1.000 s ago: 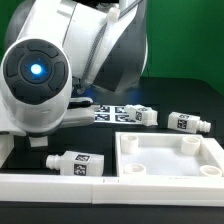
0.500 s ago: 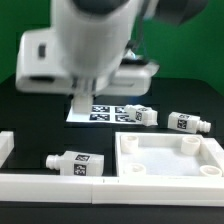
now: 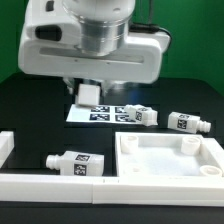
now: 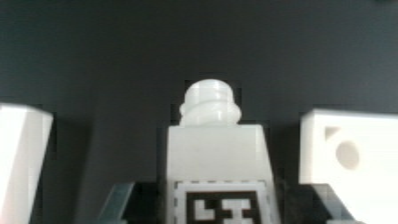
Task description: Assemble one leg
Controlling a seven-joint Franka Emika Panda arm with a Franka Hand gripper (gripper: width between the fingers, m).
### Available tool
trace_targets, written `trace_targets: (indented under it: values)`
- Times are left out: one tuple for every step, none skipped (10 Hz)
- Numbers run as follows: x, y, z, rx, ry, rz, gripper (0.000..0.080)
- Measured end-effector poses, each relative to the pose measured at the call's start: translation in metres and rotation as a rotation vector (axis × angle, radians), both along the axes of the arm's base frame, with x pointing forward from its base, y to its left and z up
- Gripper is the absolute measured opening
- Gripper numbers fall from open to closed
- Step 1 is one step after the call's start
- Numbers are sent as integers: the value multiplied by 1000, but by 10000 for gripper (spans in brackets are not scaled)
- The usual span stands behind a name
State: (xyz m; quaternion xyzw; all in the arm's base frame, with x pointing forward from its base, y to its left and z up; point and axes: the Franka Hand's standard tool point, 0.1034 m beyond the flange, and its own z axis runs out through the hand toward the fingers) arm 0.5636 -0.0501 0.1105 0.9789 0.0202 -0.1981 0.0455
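My gripper [image 3: 88,94] is shut on a small white leg [image 3: 89,93], held a little above the black table by the marker board's left end. In the wrist view the leg [image 4: 214,140] sits between my two dark fingers [image 4: 128,200], its tag toward the camera and its narrower rounded end pointing away. Three more legs lie on the table: one [image 3: 137,115] beside the marker board, one [image 3: 188,123] at the exterior view's right, one [image 3: 75,162] at the front left. The white tabletop [image 3: 172,170] lies at the front right.
The marker board [image 3: 108,112] lies flat behind the tabletop. A white wall [image 3: 50,186] runs along the front, with a white block [image 3: 5,145] at the exterior view's left. In the wrist view white parts flank the held leg [image 4: 22,160] [image 4: 349,150].
The arm has swung and turned over the marker board's left end. The big round joint has left the view, and the hand now faces the camera with the tagged leg in it.
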Motion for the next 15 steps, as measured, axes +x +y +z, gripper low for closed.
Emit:
trace_targets:
  values:
    - [10, 24, 8, 22, -60, -22, 284]
    - [27, 46, 17, 6, -108, -70, 284]
    - [49, 65, 31, 8, -173, -79, 284]
    - [58, 67, 40, 13, -209, -78, 284]
    - [62, 58, 40, 19, -288, -70, 284]
    - [62, 61, 39, 24, -338, -64, 284]
    - [67, 64, 40, 32, -419, -54, 284]
    - [69, 66, 37, 39, -511, -46, 284]
    - [59, 76, 28, 49, -587, -29, 284]
    - [62, 86, 29, 59, -651, -14, 284]
    - [74, 97, 32, 70, -728, -6, 284]
    - [85, 107, 31, 80, -816, 5, 284]
    - [89, 112, 29, 87, -879, 11, 284]
    - [89, 111, 28, 88, -920, 16, 284]
    - [89, 111, 27, 90, -957, 20, 284]
